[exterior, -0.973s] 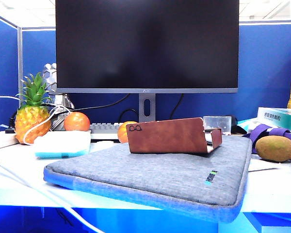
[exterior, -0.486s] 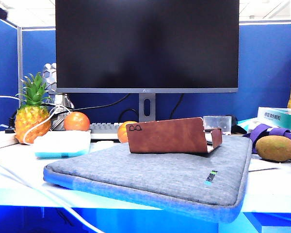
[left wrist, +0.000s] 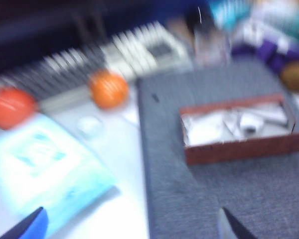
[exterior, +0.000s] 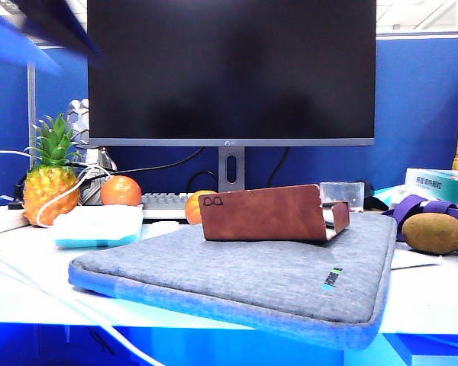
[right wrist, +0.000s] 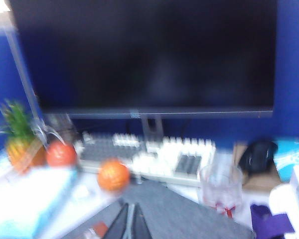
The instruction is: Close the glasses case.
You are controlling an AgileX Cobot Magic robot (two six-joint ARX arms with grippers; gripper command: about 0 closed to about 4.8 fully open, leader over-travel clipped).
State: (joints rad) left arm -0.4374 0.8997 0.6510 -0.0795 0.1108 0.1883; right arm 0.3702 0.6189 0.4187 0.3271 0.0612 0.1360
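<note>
Up at the far left, above the pineapple (exterior: 52,174), a blurred dark and blue arm (exterior: 38,27) now sweeps into sight where half a second ago only a sliver showed at the corner; that looks to me like the left arm starting its reach. From its wrist camera the left gripper (left wrist: 129,224) hangs high with fingertips spread wide, nothing between them. On the grey sleeve (exterior: 244,278) the glasses case (exterior: 271,213) sits unmoved, flap raised, tray open. Off to the right, the right gripper (right wrist: 129,221) hovers over the sleeve's near edge, tips pressed together, facing the monitor (exterior: 230,70).
</note>
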